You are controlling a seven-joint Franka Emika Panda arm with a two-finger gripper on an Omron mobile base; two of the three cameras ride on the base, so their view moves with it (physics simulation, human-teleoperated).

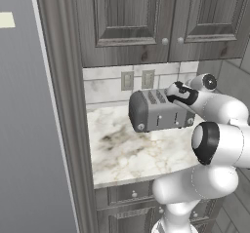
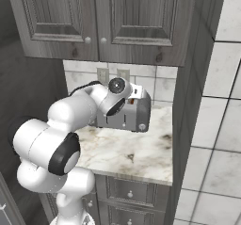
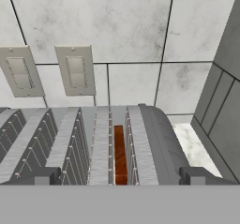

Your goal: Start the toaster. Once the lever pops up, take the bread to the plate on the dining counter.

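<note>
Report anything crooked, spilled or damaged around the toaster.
Nothing stands out. The toaster sits upright on the marble counter, and the bread stands straight in one slot. No spills or damage show. The gripper hovers open above the slots.

Arm reaching forward, gripper pointing down, jaws wide apart.

The toaster stands on the counter against the tiled wall, bread in its rightmost slot.

Dark-grey toaster, brown bread, veined marble counter.
</note>
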